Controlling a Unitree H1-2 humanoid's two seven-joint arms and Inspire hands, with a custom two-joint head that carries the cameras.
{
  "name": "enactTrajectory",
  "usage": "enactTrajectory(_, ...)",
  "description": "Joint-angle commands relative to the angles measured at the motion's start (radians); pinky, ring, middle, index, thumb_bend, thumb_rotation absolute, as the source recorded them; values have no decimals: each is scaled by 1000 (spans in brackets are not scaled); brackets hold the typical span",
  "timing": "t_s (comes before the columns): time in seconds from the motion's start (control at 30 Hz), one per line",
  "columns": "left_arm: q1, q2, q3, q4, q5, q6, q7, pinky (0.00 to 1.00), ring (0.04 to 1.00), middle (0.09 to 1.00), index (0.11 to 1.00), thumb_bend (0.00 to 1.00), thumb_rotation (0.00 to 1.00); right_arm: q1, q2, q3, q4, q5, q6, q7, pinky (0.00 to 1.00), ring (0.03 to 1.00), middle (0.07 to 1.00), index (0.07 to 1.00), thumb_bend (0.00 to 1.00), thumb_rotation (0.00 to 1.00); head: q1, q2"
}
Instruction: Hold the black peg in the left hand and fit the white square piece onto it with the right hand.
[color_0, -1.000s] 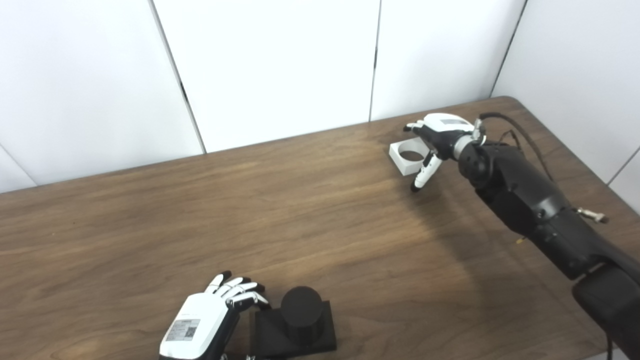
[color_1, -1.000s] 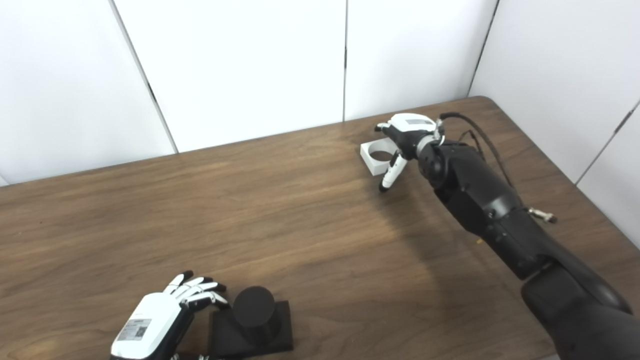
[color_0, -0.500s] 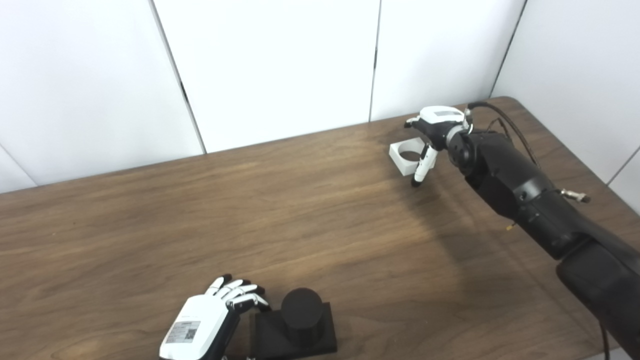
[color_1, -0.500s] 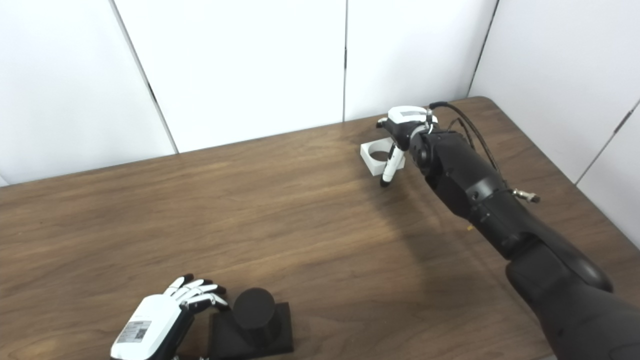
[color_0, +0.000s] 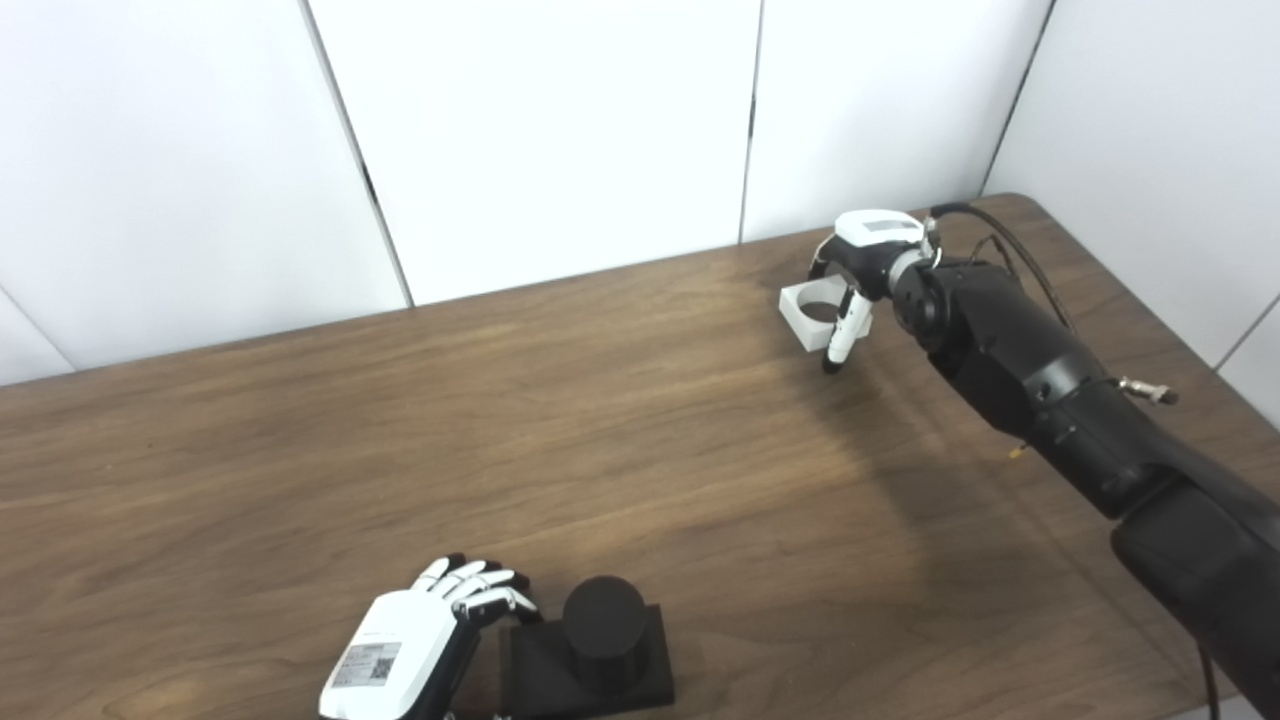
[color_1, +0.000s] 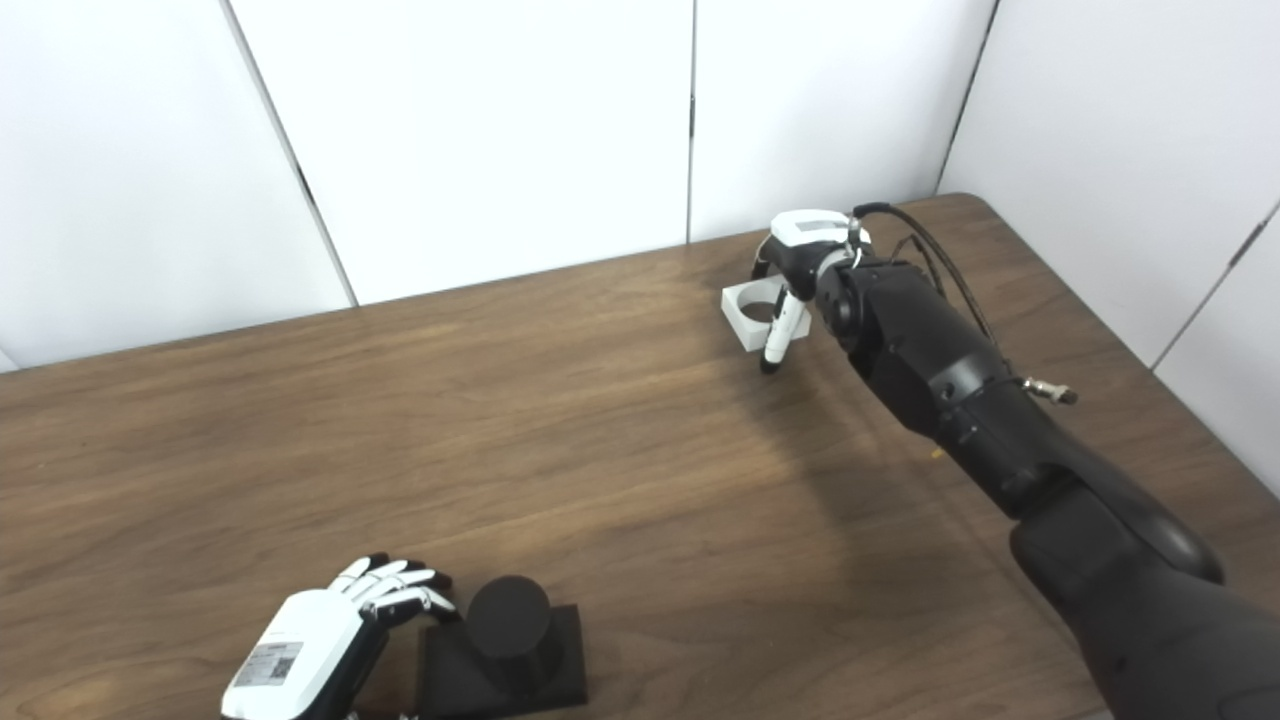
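The black peg (color_0: 603, 612) stands upright on its square black base (color_0: 640, 672) at the table's near edge. My left hand (color_0: 405, 650) lies just left of the base with its fingers (color_0: 478, 588) slightly apart and curled toward the base's far left corner; it holds nothing that I can see, and the thumb is hidden. The white square piece (color_0: 803, 312), with a round hole, lies flat at the far right. My right hand (color_0: 862, 250) hovers over it, fingers hooked down over the far side and thumb (color_0: 838, 340) on the near right corner. The piece rests on the table.
The brown wooden table (color_0: 400, 430) ends at white wall panels (color_0: 550, 130) at the back and to the right. My black right forearm (color_0: 1040, 390) stretches over the table's right side, with a cable looped near the wrist.
The right hand's fingers have curled down around the far edge of the white piece, and the wrist has moved slightly further over it. The left hand, the peg and the piece stay put.
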Motion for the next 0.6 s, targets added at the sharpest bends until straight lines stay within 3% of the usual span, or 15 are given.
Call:
enactTrajectory(0.0, 40, 31, -19, 17, 42, 8, -76, 928, 863, 809, 489, 509, 48, -18, -21, -12, -11, -6, -15, -25, 872, 920, 874, 674, 749, 132, 0, 1)
enactTrajectory(0.33, 41, 35, -15, 14, 37, 4, -75, 928, 859, 803, 489, 510, 47, 2, -30, -14, -25, -8, -25, -30, 811, 909, 855, 712, 747, 148, 1, 9)
enactTrajectory(0.43, 38, 34, -16, 9, 41, 10, -85, 927, 861, 805, 489, 510, 47, 8, -28, -25, -22, 4, -42, -50, 787, 895, 839, 678, 755, 127, 2, 11)
enactTrajectory(0.5, 39, 34, -15, 5, 39, 11, -88, 926, 859, 804, 489, 510, 46, 12, -26, -34, -20, 10, -55, -62, 779, 884, 819, 532, 571, 135, 2, 12)
enactTrajectory(0.57, 38, 35, -15, 3, 40, 8, -89, 926, 859, 803, 489, 510, 46, 17, -23, -43, -14, 17, -69, -79, 769, 869, 799, 501, 535, 135, 2, 12)
